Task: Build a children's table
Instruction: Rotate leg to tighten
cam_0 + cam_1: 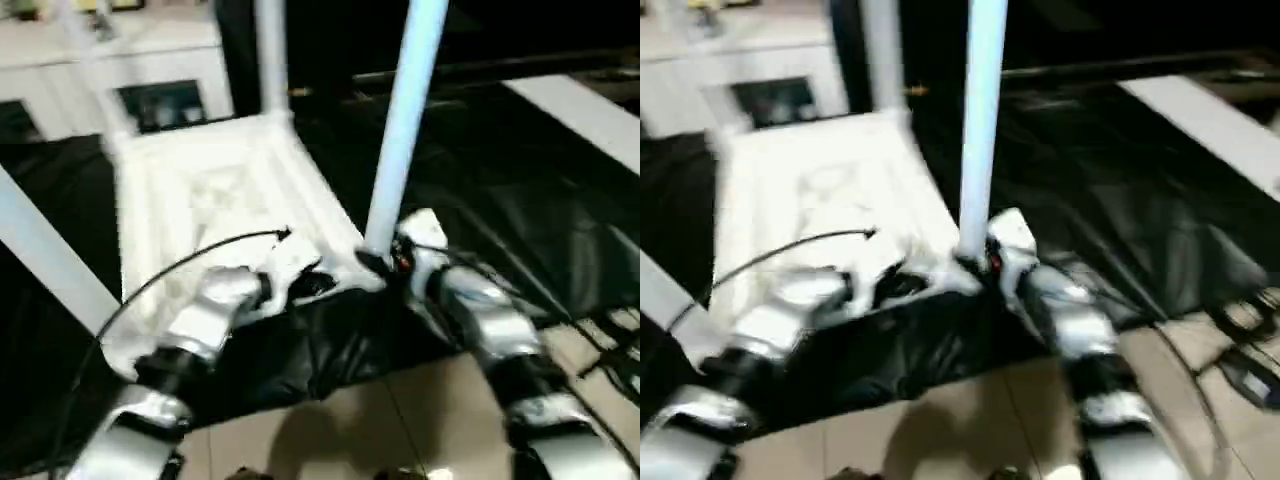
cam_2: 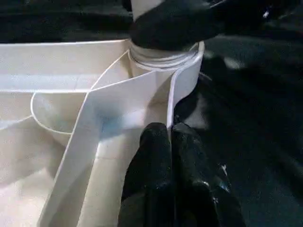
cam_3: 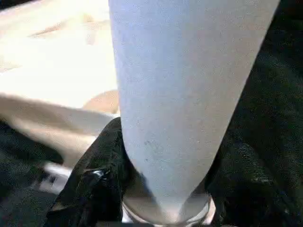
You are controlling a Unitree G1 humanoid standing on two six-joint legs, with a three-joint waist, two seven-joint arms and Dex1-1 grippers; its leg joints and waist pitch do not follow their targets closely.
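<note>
A: Ground cover? Black sheeting (image 1: 520, 230), creased and glossy, across the middle of the frame and out to the right edge.

B: Noted. Its near edge ends at a pale tiled floor (image 1: 400, 420) along the bottom of the frame.

A: Upper left: a white cabinet (image 1: 150, 60) with a dark glass-fronted opening (image 1: 165, 100).

B: Upper right, a white board (image 1: 590, 115) running at a slant over the sheeting.

A: Lower right corner, dark cables (image 1: 1240, 370) on the tiles; what they connect to, can't tell.
</note>
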